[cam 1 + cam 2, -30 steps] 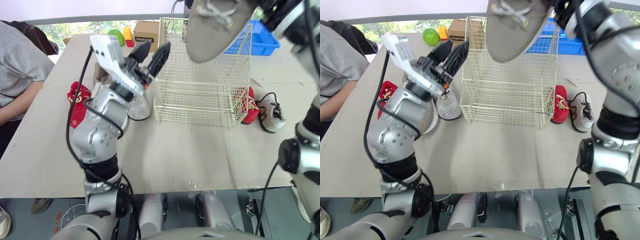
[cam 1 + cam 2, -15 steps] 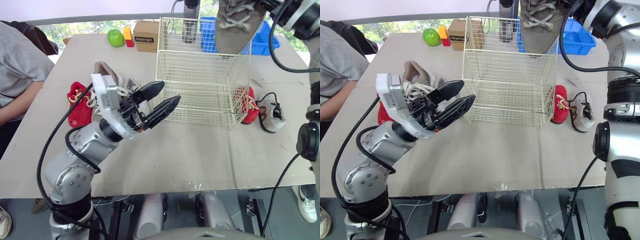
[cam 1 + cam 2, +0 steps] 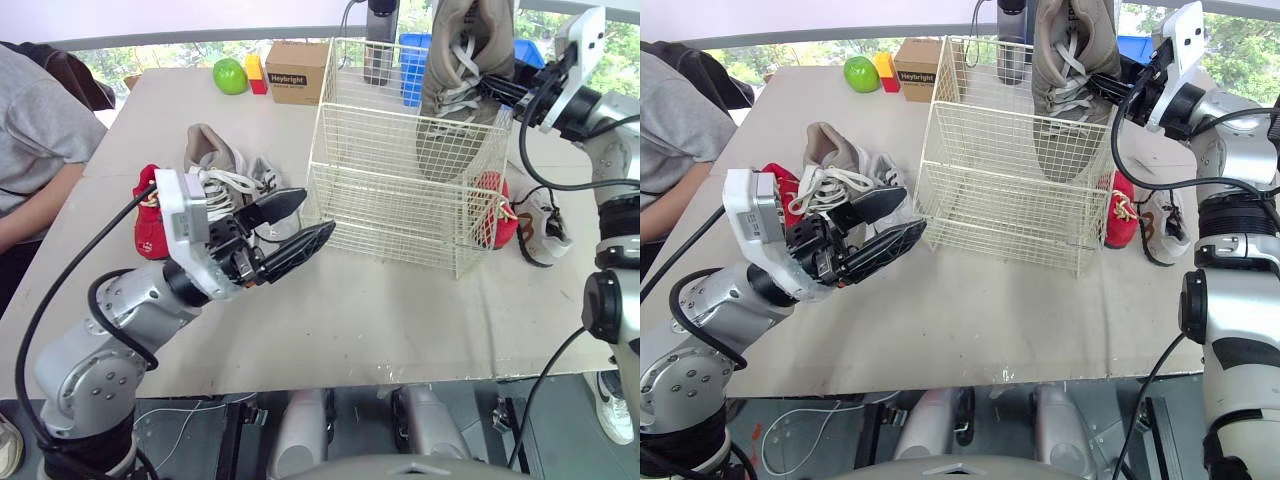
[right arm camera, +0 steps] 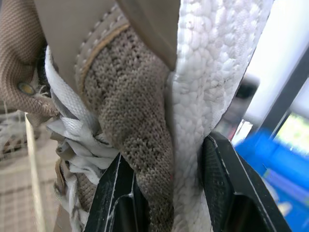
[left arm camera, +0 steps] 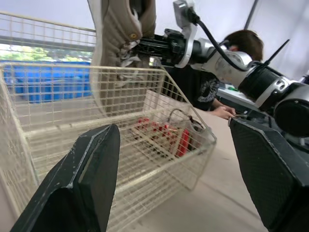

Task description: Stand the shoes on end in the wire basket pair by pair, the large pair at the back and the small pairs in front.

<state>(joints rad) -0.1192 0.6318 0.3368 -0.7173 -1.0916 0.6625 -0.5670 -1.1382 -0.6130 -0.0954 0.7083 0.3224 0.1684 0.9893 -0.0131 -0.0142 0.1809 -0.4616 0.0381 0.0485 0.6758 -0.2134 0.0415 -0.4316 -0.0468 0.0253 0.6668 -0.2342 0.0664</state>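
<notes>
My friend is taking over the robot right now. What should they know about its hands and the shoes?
Right gripper: shut on the big grey-brown sneaker, toe down, partly inside the white wire basket, back right.
Left gripper: open, empty, near the basket's front left corner.
On the table left of the basket: the other grey-brown sneaker, a small red shoe, a small white shoe. Right of it: a second red shoe, a second white shoe.
Done: nothing released yet. Left: all six shoes.
</notes>
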